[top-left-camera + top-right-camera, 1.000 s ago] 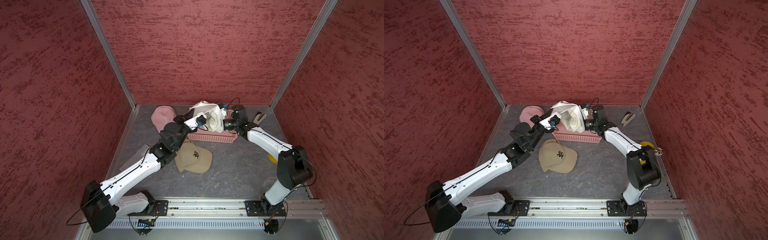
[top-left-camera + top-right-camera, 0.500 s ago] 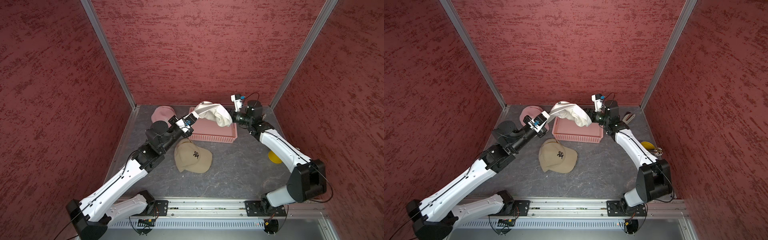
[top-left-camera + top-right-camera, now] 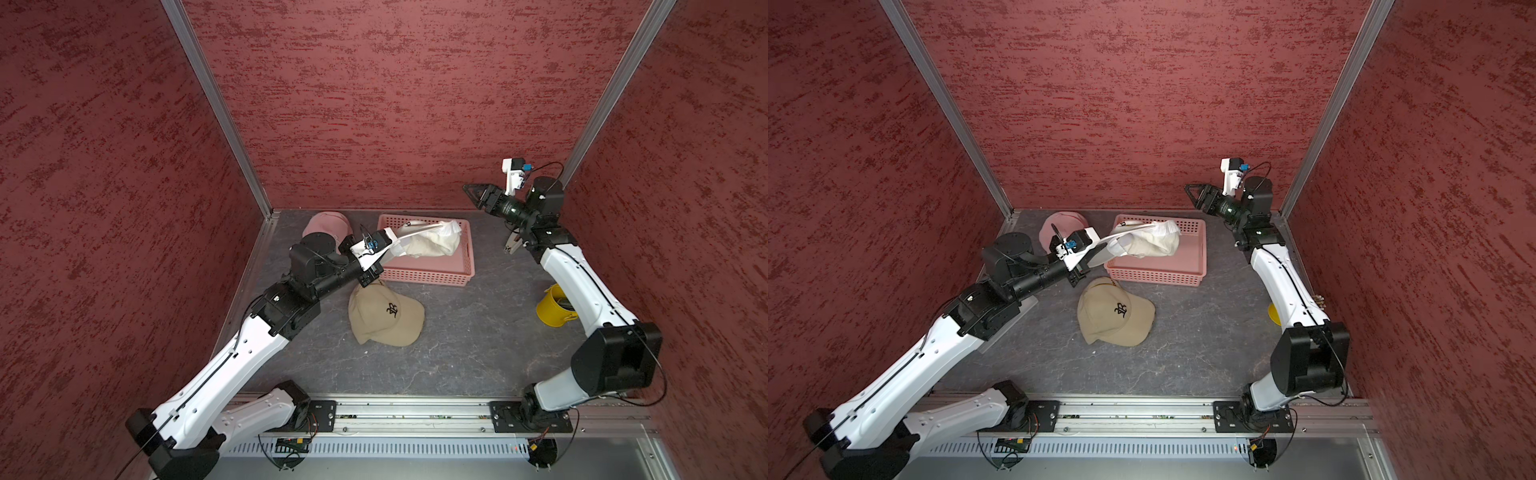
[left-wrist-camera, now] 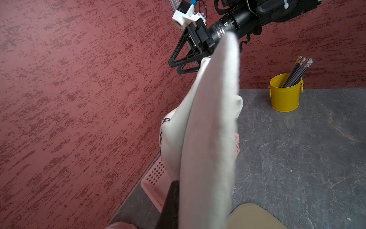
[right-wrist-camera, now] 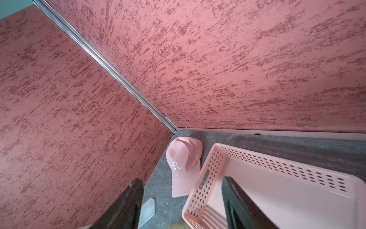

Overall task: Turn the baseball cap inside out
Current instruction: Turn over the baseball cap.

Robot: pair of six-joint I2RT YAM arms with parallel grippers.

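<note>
CAP IN MID-AIR: The left end effector (image 3: 388, 249), pressed together on the brim of a white baseball cap (image 3: 432, 245), holds it over the pink basket (image 3: 424, 277) at the far side of the counter (image 3: 457, 332). The crown sags, and whether it touches the basket cannot be told. The right end effector (image 3: 469, 190) hangs spread and empty near the far right corner. The cap looks light, with a limp cloth crown and a stiff brim. The brim makes the firm anchor. The crown's loose cloth is likely where the free arm should pinch, though thin fabric may slip.
</note>
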